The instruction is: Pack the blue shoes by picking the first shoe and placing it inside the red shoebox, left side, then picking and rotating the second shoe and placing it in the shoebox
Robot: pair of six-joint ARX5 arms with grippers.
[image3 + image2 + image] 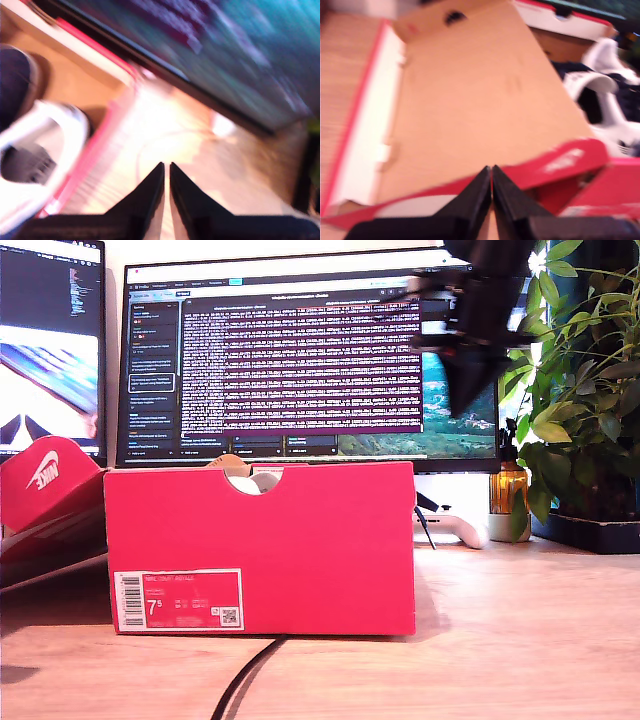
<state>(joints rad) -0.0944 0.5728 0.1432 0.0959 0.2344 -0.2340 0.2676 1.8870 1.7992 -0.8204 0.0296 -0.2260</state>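
My first gripper (491, 192) has its jaws pressed together with nothing between them, hanging over the open lid (470, 90) of the red shoebox (600, 190), whose brown cardboard inside fills most of that wrist view. My second gripper (165, 192) is likewise closed to a thin slit and empty, above bare wooden table (190, 165) just outside the shoebox's red wall, with the monitor (240, 55) beyond. Blue shoes (607, 97) already lie inside the box: navy uppers and white soles show in both wrist views, though blur keeps me from saying whether it is one shoe or two, or how they are turned. By my judgement the placing is done or nearly so; the next move would be checking the count and pulling clear. In the exterior view the shoebox's front wall (260, 550) hides the contents, bar a white sliver in the notch, and a dark blurred arm (480, 330) hangs high at that view's right; which arm, I cannot tell.
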